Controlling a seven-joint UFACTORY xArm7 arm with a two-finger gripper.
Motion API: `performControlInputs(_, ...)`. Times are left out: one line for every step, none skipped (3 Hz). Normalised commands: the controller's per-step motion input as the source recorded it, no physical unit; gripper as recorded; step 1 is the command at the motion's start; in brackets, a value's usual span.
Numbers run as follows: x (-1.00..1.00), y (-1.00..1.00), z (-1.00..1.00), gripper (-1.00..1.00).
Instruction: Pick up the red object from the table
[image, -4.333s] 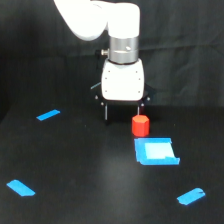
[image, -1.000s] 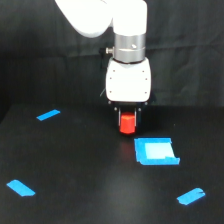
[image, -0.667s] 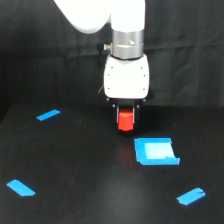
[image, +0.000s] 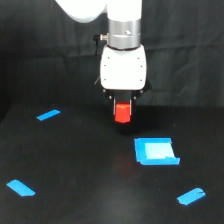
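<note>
Red block rises clear of the bench

Red-orange stubby faceted block (image: 123, 112) now hangs pinched in my hand (image: 123, 106), which is clamped narrow around it. A second ago it sat lower, close to the matte black bench (image: 90, 175); now dark bench shows under it. I judge the pick nearly done. The flat blue square piece (image: 155, 151) lies untouched, towards the exterior view's right.
</note>
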Motion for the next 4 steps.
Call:
performControlInputs(-0.01, -0.16, 0.96, -0.95)
performControlInputs(-0.01, -0.11, 0.94, -0.95)
performControlInputs(0.02, -0.06, 0.87, -0.96)
performControlInputs(0.02, -0.04, 0.78, -0.97)
